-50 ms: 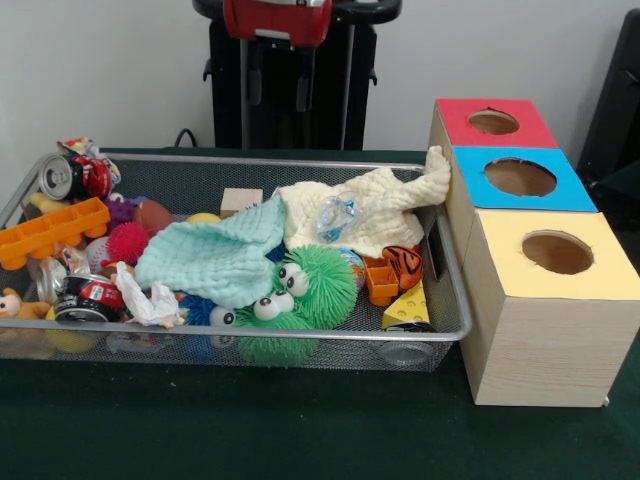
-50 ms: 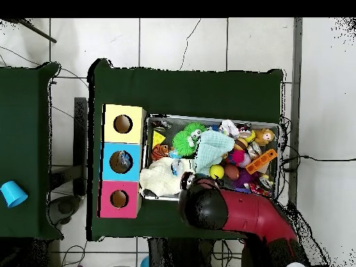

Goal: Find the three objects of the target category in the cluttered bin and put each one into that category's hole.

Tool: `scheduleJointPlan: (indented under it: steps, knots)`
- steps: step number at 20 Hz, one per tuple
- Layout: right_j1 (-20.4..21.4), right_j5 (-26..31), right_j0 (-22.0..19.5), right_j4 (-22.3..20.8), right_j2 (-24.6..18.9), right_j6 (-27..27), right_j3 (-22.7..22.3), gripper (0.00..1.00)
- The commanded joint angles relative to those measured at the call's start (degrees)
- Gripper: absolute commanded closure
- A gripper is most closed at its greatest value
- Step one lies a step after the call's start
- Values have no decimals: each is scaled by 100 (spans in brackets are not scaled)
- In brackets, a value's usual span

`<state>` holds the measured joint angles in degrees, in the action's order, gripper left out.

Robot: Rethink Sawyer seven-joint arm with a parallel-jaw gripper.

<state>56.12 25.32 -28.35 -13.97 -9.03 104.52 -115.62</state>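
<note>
A wire mesh bin holds a heap of toys and cloths. On top lie a mint cloth, a cream cloth and a green fuzzy toy with bulging eyes. To the right of the bin stands a wooden box with a red hole, a blue hole and a yellow hole. My gripper hangs high over the bin's back part, open and holding nothing. In the overhead view the arm's head covers the gripper and the bin's near edge.
Also in the bin: an orange tray, a soda can, a pink spiky ball, a wooden block, a tiger toy and a cheese wedge. A blue cup stands on the side table.
</note>
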Motion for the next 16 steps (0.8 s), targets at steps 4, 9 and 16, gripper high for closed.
scheduleJointPlan:
  steps: [4, 9, 16]
  knots:
    - [-438, 544, 327, 134, -120, 537, 714, 0]
    - [-558, 521, 434, 132, -14, 590, 856, 0]
    - [-799, 297, 409, 106, 6, 567, 889, 0]
